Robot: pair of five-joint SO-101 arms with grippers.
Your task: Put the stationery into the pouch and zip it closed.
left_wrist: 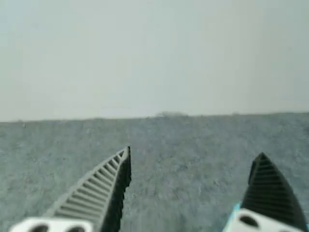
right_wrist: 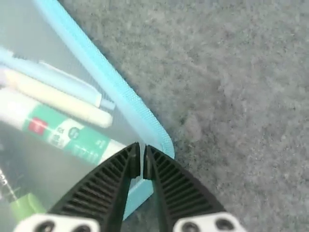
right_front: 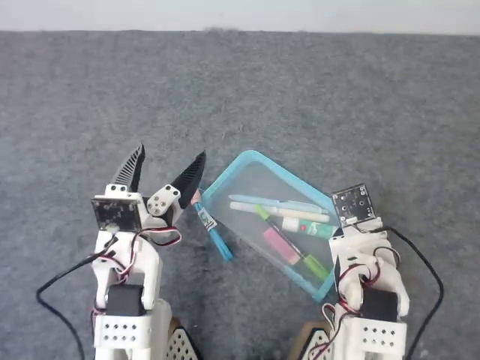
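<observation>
Looked down on a grey carpet [right_front: 300,97] spread over the whole table. Found the left arm [right_front: 127,300] at the near left and the right arm [right_front: 367,300] at the near right. Found the pouch [right_front: 259,180] lying tilted between them. Judged it as set there so both arms could get at it, one to hold and one to pull the zip.

Saw the left gripper [right_front: 170,152] with its two fingers spread wide apart, holding nothing and pointing to the far side. Placed the pouch just to the right of it, the pouch's left corner close by one finger. Probably stood wide like that to be ready for a grab at the zip end.

Saw the right gripper [right_wrist: 141,147] with its fingers pressed almost together, down on the pouch's blue edge at the right corner. Looked like a pinch on that edge, most likely to stop the pouch from sliding.

Counted the stationery [right_front: 285,225] already inside the clear pouch: a glue stick [right_front: 307,226], a white pen [right_front: 277,210], a blue pen [right_front: 274,201], a pink marker [right_front: 281,246] and a green marker [right_front: 311,264].

Spotted a thin blue strip [right_front: 217,240] with a tiny label by the pouch's near left side. Could not tell whether it was a pen or the zip tag. Could not tell if the zip was shut either.
</observation>
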